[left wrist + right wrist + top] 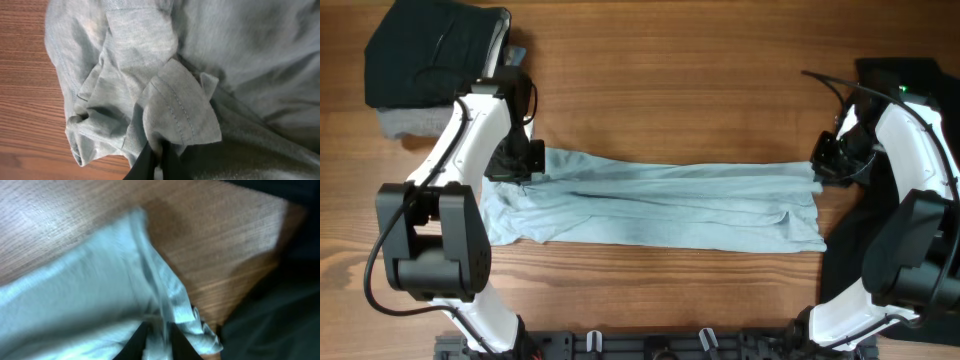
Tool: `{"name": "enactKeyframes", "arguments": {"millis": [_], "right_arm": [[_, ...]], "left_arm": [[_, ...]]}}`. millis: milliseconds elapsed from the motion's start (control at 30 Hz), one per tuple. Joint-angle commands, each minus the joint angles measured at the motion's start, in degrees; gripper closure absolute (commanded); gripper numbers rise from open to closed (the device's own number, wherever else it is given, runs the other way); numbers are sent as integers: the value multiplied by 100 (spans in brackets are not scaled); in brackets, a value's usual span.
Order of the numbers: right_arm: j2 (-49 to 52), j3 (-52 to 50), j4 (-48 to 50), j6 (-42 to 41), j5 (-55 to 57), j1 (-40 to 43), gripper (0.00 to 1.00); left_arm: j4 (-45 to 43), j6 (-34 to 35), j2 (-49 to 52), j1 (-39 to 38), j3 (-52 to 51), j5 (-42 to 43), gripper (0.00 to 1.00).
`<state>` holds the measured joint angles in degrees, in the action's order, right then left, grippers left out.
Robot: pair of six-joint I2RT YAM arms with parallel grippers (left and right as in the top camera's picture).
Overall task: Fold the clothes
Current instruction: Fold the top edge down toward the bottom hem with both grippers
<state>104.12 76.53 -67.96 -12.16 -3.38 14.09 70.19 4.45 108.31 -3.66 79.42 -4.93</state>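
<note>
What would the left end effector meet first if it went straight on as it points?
The shirt it pinches: the left end effector has only bunched fabric ahead, probably with the table close under it.

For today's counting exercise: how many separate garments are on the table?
4: a light blue t-shirt stretched across the middle, a folded black garment and grey garment top left, a large black garment at right. Stacks may hide more.
</note>
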Motion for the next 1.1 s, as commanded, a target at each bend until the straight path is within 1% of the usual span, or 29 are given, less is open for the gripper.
{"name": "enactKeyframes", "arguments": {"millis": [0,33,67,133,200,233,300,333,367,400,433,467,533,600,633,733,833,867,900,933,967,1033,1067], "right_arm": [[-138,24,-70,170,151,-9,49],[-138,24,-74,170,151,-7,35],[-138,24,-74,173,151,-7,32],[-138,22,-42,173,149,-7,24],[-136,-28,125,175,116,11,19],[-120,-66,229,219,11,55,17],[-98,-149,391,358,-391,197,17],[-81,-190,452,435,-586,293,18],[-55,-269,540,487,-796,428,18],[-44,-376,629,623,-1016,581,17],[-26,-481,702,728,-1196,708,17],[-13,-643,737,879,-1502,903,18],[9,-918,844,1067,-1895,1091,18],[24,-1207,1069,1069,-1943,1145,14],[26,-1338,1185,1064,-1976,1141,13],[55,-1733,1563,1051,-2225,1062,5],[59,-2068,1921,739,-2223,966,4],[59,-2157,2017,745,-2221,911,3],[59,-2245,2072,745,-2223,837,6],[59,-2275,2079,752,-2221,776,12],[59,-2293,2057,769,-2218,706,21],[57,-2297,2002,767,-2212,457,55],[57,-2297,2000,761,-2203,428,64]], "left_arm": [[-15,98,-166,52,-46,-94,49],[-33,98,-166,52,-46,-94,38],[-61,98,-166,52,-46,-94,18],[-118,98,-166,52,-46,-92,15],[-122,98,-166,52,-46,-59,16],[-122,98,-166,52,-46,-13,17],[-122,96,-166,52,-46,107,19],[-138,96,-166,52,-46,177,25],[-170,96,-166,52,-46,326,37],[-238,96,-166,52,-46,529,57],[-293,94,-166,52,-46,726,71],[-339,55,-166,52,-46,1047,82],[-380,-302,-166,52,-46,1637,83],[-424,-444,-173,52,-46,1991,77],[-437,-444,-181,52,-44,2057,75],[-444,-444,-260,52,-44,2116,64],[-439,-444,-444,52,-44,2118,63],[-448,-444,-546,52,-44,2118,62],[-468,-444,-645,52,-44,2118,62],[-490,-444,-737,57,-44,2116,62],[-514,-444,-828,57,-44,2116,61],[-590,-444,-1158,57,-44,2096,59],[-597,-446,-1248,57,-44,2094,59]]}}
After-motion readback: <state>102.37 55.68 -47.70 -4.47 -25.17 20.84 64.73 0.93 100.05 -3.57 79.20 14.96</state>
